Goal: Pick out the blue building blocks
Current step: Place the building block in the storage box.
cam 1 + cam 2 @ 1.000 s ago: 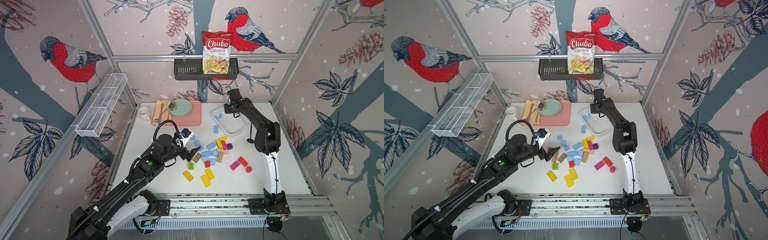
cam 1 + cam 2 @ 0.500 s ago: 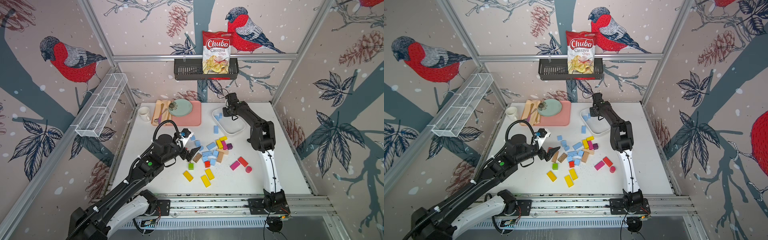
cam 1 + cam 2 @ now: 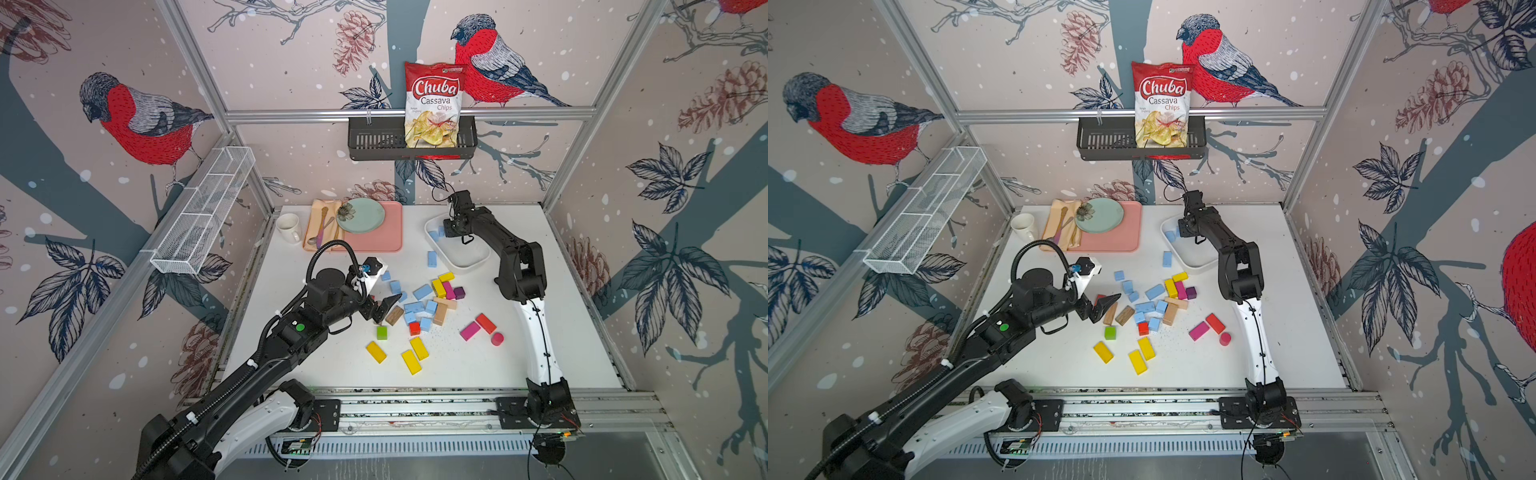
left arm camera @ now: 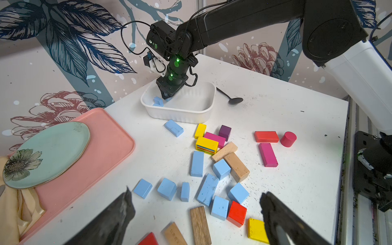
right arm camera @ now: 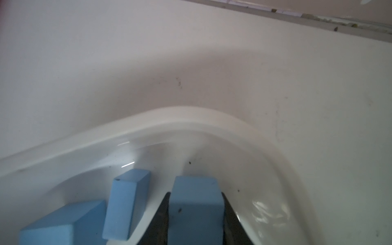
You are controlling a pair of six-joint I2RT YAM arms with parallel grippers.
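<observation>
Right gripper (image 5: 196,224) down inside white tub (image 5: 169,118) at the far side of the table (image 3: 457,374), jaws narrowed and clamped on one light blue block (image 5: 195,191), a dark finger (image 5: 163,214) pressed against each flank. Beside it in the tub, two more blue blocks (image 5: 125,201), lying loose and apart from the fingers. Whether the gripped block rests on the tub floor or hangs just above it: cannot tell. Left gripper (image 4: 196,194) spread wide, holding nothing, poised over the near edge of the scattered pile. On the table, other blue blocks (image 4: 197,163) in a loose cluster among yellow, red, magenta, purple and plain wooden pieces, with one stray blue bar (image 4: 174,128) just in front of the tub. In both top views, right fingertips hidden behind the right arm (image 3: 511,249), so the grip itself plain only from the right wrist camera. Left fingers (image 4: 118,218) blurred and cut off by the frame edge in the left wrist view; red block (image 4: 149,239) near them cut off as well. Wooden blocks (image 3: 394,316) partly covered by the left gripper from above, contact there hard to make out.
</observation>
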